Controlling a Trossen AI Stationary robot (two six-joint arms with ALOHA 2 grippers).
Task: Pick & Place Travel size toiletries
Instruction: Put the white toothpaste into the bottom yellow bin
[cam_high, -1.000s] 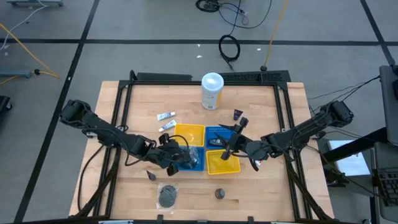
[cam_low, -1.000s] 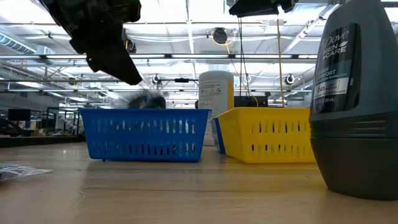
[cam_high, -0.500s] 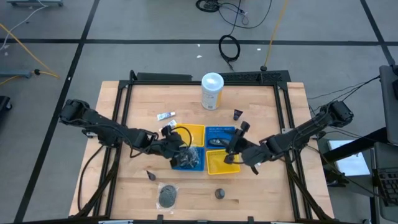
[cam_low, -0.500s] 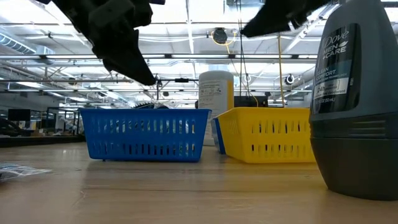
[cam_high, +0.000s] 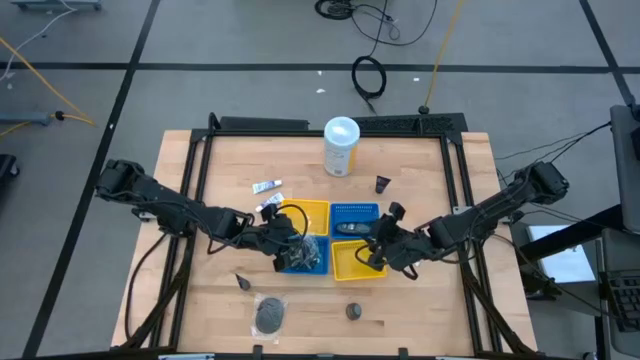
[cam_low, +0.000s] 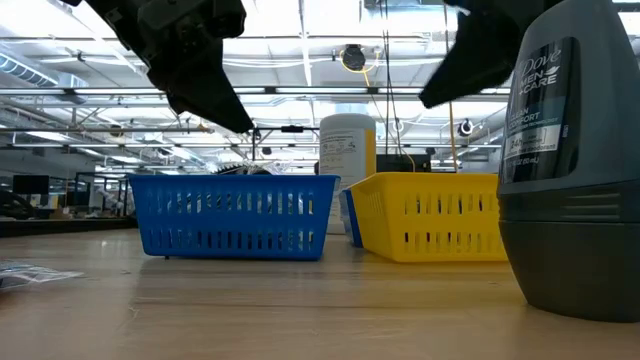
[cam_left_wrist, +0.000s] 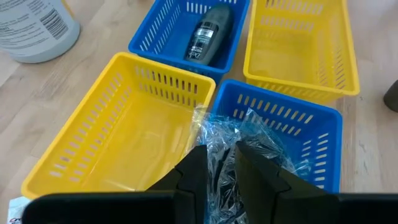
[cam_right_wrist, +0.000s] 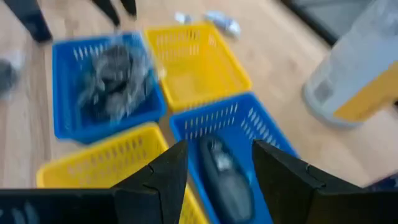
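Note:
A dark mesh puff in clear wrap (cam_left_wrist: 249, 140) lies in the near-left blue tray (cam_high: 305, 255). My left gripper (cam_left_wrist: 221, 165) hangs just above that tray (cam_high: 283, 238), its fingers slightly apart and empty. My right gripper (cam_right_wrist: 217, 168) is open and empty at the right side of the trays (cam_high: 374, 240). It faces a dark deodorant (cam_right_wrist: 224, 177) lying in the far blue tray. Two white tubes (cam_high: 266, 186) (cam_high: 268, 206) lie left of the trays. A loose puff (cam_high: 269, 315) and small black pieces (cam_high: 383, 184) (cam_high: 242, 282) lie on the table.
Four trays sit together mid-table: yellow (cam_high: 305, 213) and blue (cam_high: 355, 212) far, blue and yellow (cam_high: 357, 263) near. The tall white canister (cam_high: 341, 146) stands behind them. A dark deodorant (cam_low: 565, 160) stands near the near edge (cam_high: 352, 312).
The wrapped puff, which showed above the blue tray's rim under my left gripper, has dropped lower into the tray. My left gripper has drifted a little toward the right. My right gripper has moved toward the near edge and down.

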